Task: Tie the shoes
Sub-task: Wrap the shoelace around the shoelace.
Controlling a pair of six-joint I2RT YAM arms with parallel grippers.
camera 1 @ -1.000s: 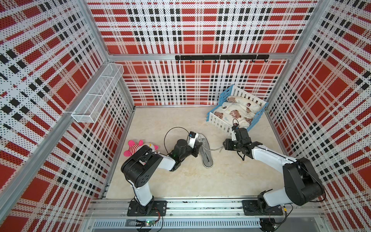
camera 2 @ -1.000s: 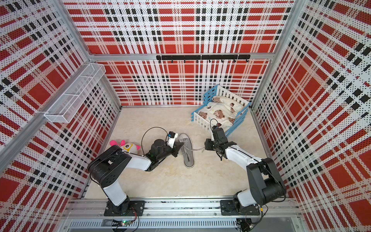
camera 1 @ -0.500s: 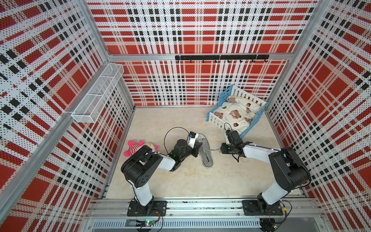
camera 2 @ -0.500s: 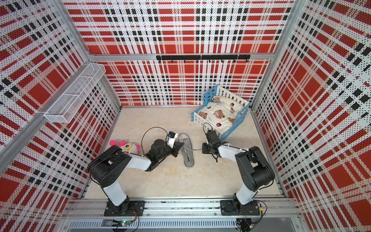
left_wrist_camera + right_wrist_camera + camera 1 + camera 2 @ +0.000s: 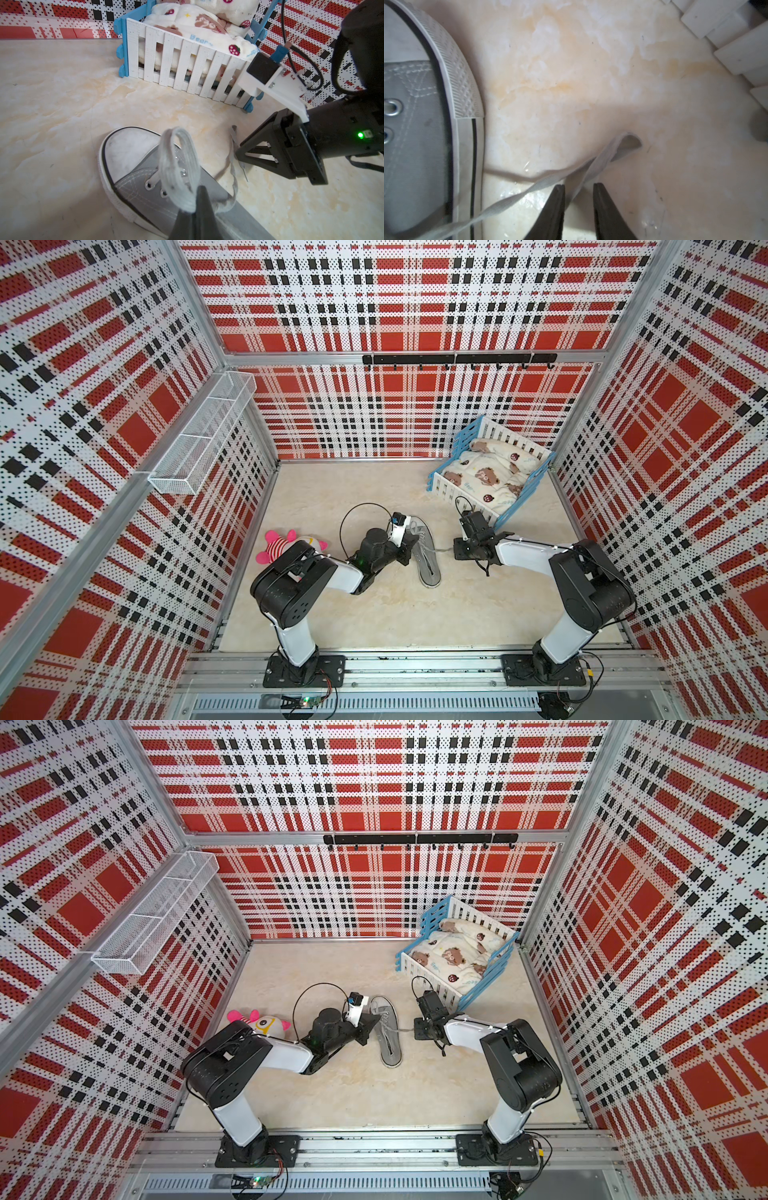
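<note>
Found the sneaker (image 5: 424,556) flat on the floor at centre frame in both top views, toe cap toward the top. Kept the left gripper (image 5: 199,199) clenched on the lace loop (image 5: 167,166) raised above the eyelets. Brought the right gripper (image 5: 579,187) leftward and lower in the frame, close beside the sneaker. Narrowed its jaws astride the loose lace (image 5: 604,153), gap still showing, nothing pinched yet. Judged the second strand nearly in hand, with no knot begun.

Striped plush toy (image 5: 278,549), blue-white toy crib (image 5: 455,494), wire shelf (image 5: 199,443)
</note>
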